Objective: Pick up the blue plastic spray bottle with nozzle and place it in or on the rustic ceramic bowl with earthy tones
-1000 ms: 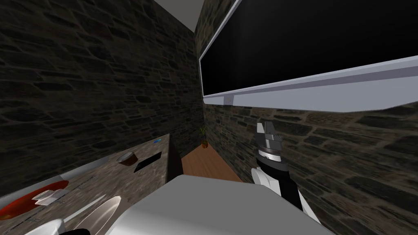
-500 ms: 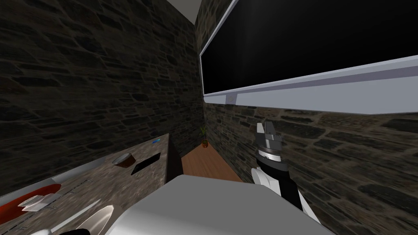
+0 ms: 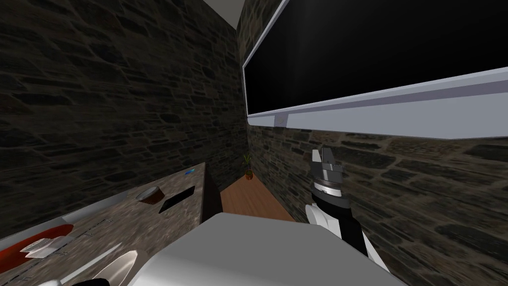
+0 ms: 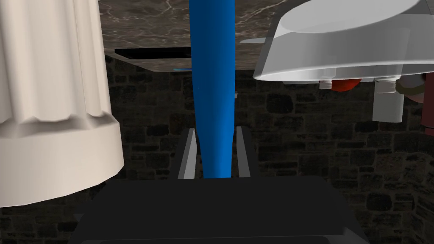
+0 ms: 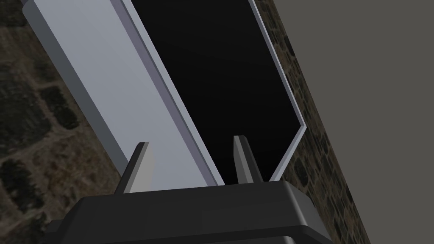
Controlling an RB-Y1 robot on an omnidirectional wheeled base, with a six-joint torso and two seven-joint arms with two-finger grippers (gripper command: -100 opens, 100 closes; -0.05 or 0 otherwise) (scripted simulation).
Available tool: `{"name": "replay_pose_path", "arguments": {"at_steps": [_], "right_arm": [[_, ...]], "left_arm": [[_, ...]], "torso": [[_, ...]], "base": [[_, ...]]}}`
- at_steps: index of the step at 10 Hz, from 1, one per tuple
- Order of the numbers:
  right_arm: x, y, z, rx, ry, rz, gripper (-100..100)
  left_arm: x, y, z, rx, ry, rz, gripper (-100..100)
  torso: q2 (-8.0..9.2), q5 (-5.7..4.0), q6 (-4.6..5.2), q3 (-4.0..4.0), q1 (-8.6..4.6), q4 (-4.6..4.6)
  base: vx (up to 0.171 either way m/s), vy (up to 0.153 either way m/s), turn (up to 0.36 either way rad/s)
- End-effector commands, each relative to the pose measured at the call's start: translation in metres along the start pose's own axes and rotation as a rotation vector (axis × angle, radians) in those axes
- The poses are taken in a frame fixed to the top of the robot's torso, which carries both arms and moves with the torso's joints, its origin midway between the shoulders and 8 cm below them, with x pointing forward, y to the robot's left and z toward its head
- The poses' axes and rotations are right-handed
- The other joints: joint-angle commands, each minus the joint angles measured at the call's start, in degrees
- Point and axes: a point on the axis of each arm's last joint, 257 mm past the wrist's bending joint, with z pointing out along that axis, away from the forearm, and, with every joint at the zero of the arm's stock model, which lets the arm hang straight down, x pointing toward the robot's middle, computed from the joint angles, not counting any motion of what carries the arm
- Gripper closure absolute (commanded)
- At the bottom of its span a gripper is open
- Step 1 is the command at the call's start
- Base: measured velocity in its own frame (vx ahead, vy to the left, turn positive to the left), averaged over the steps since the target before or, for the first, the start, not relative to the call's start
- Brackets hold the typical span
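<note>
A blue bottle (image 4: 212, 63), slim and upright, stands between the fingers of my left gripper (image 4: 215, 128), which press its two sides. It reaches past the edge of a brown marbled counter (image 4: 144, 25). In the head view a small brown bowl (image 3: 150, 194) with a pale inside sits on that counter (image 3: 124, 218), near the back. My right gripper (image 3: 323, 155) is raised at my right side, by the stone wall. The right wrist view shows the right gripper (image 5: 191, 141) open with nothing between the fingers.
Close beside the bottle are a white ribbed object (image 4: 51, 106) and a pale grey dish (image 4: 347, 46). A black rectangular cutout (image 3: 177, 198) lies by the bowl. A red plate (image 3: 30, 243) is at the counter's near end. A potted plant (image 3: 248, 171) stands on the wooden floor.
My head camera shifted a little, so the counter's things sit slightly further left than a second ago. Since half a second ago nothing has moved. The right arm is still.
</note>
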Motion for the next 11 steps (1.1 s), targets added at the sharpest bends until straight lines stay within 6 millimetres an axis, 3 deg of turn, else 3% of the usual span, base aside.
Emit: {"name": "replay_pose_path", "arguments": {"at_steps": [1, 2, 7, 11], "right_arm": [[0.000, 0.000, 0.000, 0.000, 0.000, 0.000, 0], [0.000, 0.000, 0.000, 0.000, 0.000, 0.000, 0], [0.000, 0.000, 0.000, 0.000, 0.000, 0.001, 0], [0.000, 0.000, 0.000, 0.000, 0.000, 0.000, 0]], "left_arm": [[0.000, 0.000, 0.000, 0.000, 0.000, 0.000, 0], [0.000, 0.001, -0.001, 0.005, 0.019, 0.006, 100], [0.001, 0.011, -0.014, -0.015, 0.066, -0.003, 100], [-0.004, 0.024, -0.032, -0.056, 0.105, -0.010, 100]], "torso": [[0.00, 0.00, 0.00, 0.00, 0.00, 0.00], [0.00, 0.00, 0.00, 0.00, 0.00, 0.00], [1.08, -0.07, 0.06, 0.62, -0.31, 0.23], [1.14, -0.06, 0.10, 0.65, -0.17, 0.22]], "base": [[0.000, 0.000, 0.000], [-0.123, -0.049, -0.237], [-0.234, -0.072, -0.248], [-0.279, -0.069, -0.279]]}}
